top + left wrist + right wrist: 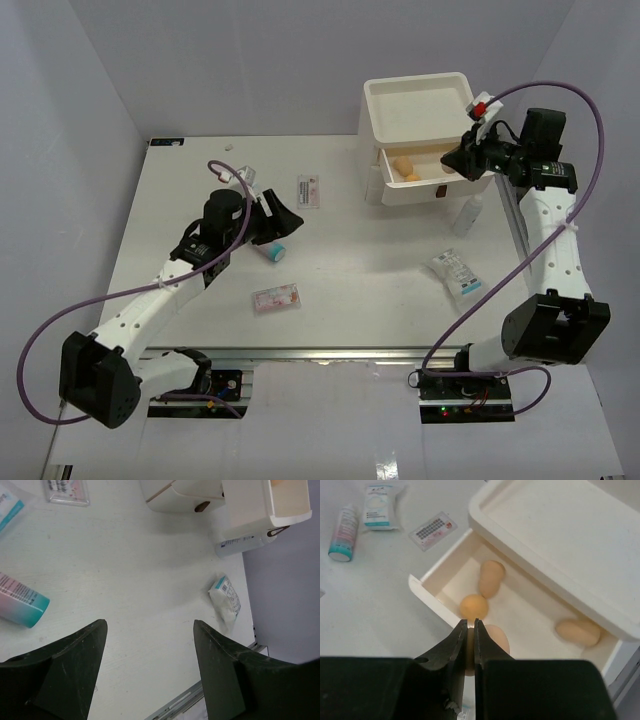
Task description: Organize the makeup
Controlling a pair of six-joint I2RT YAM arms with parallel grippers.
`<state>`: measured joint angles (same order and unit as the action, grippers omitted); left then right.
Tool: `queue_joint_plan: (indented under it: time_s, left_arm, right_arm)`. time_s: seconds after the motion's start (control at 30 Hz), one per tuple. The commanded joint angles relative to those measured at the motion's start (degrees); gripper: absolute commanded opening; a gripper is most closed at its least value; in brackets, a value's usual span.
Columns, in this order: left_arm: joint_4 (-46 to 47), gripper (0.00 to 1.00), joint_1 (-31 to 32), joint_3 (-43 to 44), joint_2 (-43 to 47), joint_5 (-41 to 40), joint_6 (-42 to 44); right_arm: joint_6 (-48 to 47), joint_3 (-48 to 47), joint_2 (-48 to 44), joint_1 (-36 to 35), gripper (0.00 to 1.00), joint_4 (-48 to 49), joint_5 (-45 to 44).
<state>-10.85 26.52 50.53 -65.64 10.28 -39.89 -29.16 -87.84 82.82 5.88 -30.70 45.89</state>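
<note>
My right gripper [462, 160] hovers over the open top drawer [435, 587] of the white box [418, 100]. It [471, 625] is shut on a tan sponge [496, 639], squeezed thin between the jaws. Three more tan sponges lie in the drawer [491, 577] [473, 606] [577, 631]. My left gripper [285, 222] is open and empty above the table, beside the pink tube with teal cap [272, 251] [20, 605]. Pink-and-white sachets lie at mid-table [311, 190] and nearer the front [276, 297]. A blue-and-white packet [456, 271] [225, 597] lies at the right.
A small white bottle [470, 212] [240, 542] lies just in front of the box's right corner. The table's front edge with a metal rail [330, 352] runs below the arms. Grey walls close in on both sides.
</note>
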Motion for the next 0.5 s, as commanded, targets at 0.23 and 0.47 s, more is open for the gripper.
queue_joint_plan:
  time_s: [0.23,0.47]
  left_arm:
    - [5.0,0.81,1.7,7.1,-6.8,8.3,0.9]
    - [5.9,0.82,3.2,7.8,-8.7,8.7,0.5]
  right_arm:
    - [17.1,0.5,8.2,1.7,0.23,21.7,-3.4]
    - [17.8,-2.1,13.1,1.7,0.51,22.6,-4.1]
